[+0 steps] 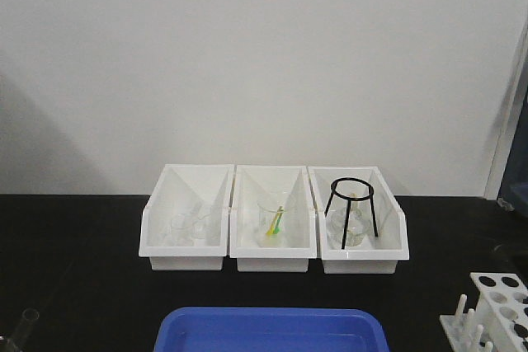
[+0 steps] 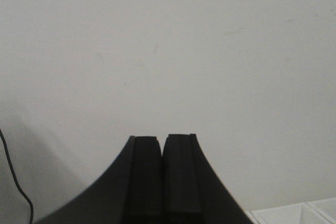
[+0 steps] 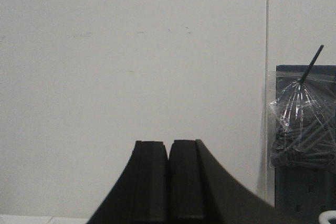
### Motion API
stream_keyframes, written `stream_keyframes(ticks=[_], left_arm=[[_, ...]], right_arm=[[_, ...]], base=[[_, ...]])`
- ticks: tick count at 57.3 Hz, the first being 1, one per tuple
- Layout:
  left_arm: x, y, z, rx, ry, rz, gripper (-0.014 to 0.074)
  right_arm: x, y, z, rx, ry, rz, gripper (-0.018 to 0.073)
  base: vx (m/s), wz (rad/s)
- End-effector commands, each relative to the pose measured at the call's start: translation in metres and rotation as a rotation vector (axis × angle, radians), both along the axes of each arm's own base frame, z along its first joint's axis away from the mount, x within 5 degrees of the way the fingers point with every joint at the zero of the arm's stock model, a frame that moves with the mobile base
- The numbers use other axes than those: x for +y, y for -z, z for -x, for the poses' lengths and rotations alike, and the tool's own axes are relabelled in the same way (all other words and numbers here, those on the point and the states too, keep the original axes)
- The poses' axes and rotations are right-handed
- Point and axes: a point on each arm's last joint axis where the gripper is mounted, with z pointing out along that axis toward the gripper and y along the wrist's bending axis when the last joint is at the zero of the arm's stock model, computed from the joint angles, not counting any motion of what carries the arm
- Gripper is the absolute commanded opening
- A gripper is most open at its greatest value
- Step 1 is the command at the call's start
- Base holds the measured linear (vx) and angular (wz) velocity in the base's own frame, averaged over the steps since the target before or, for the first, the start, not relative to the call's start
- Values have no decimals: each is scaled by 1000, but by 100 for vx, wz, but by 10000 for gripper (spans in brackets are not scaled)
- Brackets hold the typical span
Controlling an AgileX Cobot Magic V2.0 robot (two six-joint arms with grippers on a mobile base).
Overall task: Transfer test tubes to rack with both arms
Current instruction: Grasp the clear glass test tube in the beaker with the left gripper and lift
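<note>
The white rack (image 1: 497, 309), with round holes in its top plate and upright pegs, stands at the front right corner of the black table. A slim clear test tube (image 1: 26, 321) with a round open rim shows at the front left edge. More clear glassware lies in the left white bin (image 1: 157, 232); I cannot tell if it includes tubes. Neither arm shows in the front view. My left gripper (image 2: 163, 139) is shut and empty, pointing at the bare wall. My right gripper (image 3: 169, 142) is shut and empty too, also facing the wall.
Three white bins stand in a row mid-table. The middle bin (image 1: 247, 232) holds a beaker with yellow and green sticks; the right bin (image 1: 396, 232) holds a black tripod stand (image 1: 351, 208) and a beaker. A blue tray (image 1: 272, 331) lies at the front. A plastic bag of dark items (image 3: 303, 124) hangs at the right.
</note>
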Motion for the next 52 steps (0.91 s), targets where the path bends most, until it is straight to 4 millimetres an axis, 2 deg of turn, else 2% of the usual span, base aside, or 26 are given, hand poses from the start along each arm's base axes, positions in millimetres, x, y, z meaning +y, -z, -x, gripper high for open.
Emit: stream_keyframes(ticks=[1,9,16,20,27,34,43,52], left_arm=[[-2,-18,-21,-36,-7,6,-20],[-4,-13,-42,17,-7,0,-19],[-5,-9,-49,44,-7,-4,-2],[-6,-7,-51,56,-6,-5,21],[-6,-7,-51,64,-6,-6,121],[-6,-7,-51,64,-6,-7,262],[-6,-7,-51,66,-6,-9,460],[-6,-8,-51,44,-8,-6,580]], right_arm=[[0,-22,-21,-59,3,11,-8],[0,-19,-40,-9,-1,-4,-8],[0,-14,-48,23,-1,-4,-3],[0,-12,-49,45,1,-4,6],[-1,-9,-50,79,4,-4,73],[-1,-7,-51,107,6,-4,189],[-1,-4,-51,139,8,-5,447],[-1,-5,-51,125,7,-5,662]], base=[[0,0],[0,0],[0,0],[0,0],[0,0],[0,0],[0,0],[0,0]])
